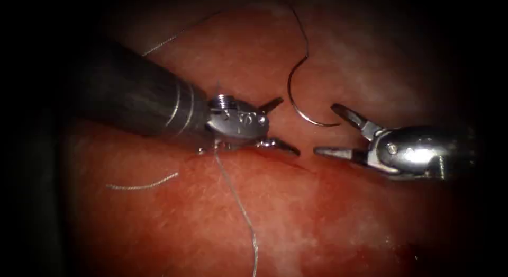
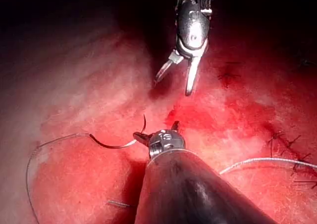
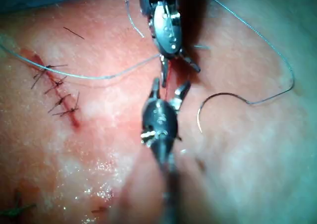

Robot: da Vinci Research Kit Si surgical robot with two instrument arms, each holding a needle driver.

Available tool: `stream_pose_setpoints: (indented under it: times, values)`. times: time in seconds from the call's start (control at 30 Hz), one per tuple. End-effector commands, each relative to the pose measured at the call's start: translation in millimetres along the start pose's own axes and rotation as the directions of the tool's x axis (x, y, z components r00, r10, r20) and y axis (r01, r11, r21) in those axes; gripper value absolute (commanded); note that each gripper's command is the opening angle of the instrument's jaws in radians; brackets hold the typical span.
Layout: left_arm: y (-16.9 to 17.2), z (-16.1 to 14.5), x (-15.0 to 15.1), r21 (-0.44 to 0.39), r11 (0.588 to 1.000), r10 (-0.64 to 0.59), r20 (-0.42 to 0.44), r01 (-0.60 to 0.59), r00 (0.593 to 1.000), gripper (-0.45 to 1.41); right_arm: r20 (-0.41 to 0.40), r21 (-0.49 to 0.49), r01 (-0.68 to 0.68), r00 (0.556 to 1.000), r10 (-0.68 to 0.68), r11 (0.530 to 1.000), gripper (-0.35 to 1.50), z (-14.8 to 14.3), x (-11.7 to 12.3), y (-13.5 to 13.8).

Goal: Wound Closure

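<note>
Currently we see the curved steel needle (image 1: pixel 304 94) lying free on the pink pork tissue (image 1: pixel 317 213), above the short red cut (image 1: pixel 280 152), not in it. Left tool (image 1: pixel 278 123) and right tool (image 1: pixel 330 131) both have fingers released, holding nothing. Thin grey thread (image 1: pixel 241 203) trails across. We judge needle pickup is pending; it needs a clean grasp on the curve.

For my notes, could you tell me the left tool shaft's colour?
Dark grey shaft, clearest in the endoscope view.
</note>
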Motion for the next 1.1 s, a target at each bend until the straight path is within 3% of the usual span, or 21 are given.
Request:
stream_pose_setpoints:
  times: [0.03,0.43,0.57,0.8,1.1]
  values:
    - [0.8,1.2,-0.4,-0.005,1.000,0.005,0.013,-0.005,1.000,0.68,0.025,0.006,-0.004,1.000,0.004,1.000,1.18,-0.8,-1.2,-0.6]
    - [1.9,8.1,0.6,-0.074,0.992,0.116,0.140,-0.106,0.983,0.56,0.108,0.002,-0.013,0.994,0.013,1.000,1.13,-5.0,-4.1,1.3]
    - [1.2,9.4,0.0,-0.081,0.989,0.133,0.171,-0.120,0.976,0.49,0.111,0.003,-0.013,0.994,0.012,1.000,1.13,-5.0,-4.1,1.3]
    - [0.3,11.1,-2.3,-0.090,0.983,0.181,0.308,-0.161,0.934,0.47,0.108,0.005,-0.014,0.994,0.014,1.000,1.13,-4.7,-3.9,1.1]
    - [0.0,13.7,-3.8,-0.094,0.974,0.226,0.345,-0.206,0.911,0.46,0.103,0.013,-0.018,0.995,0.016,1.000,1.13,-4.2,-3.6,0.9]
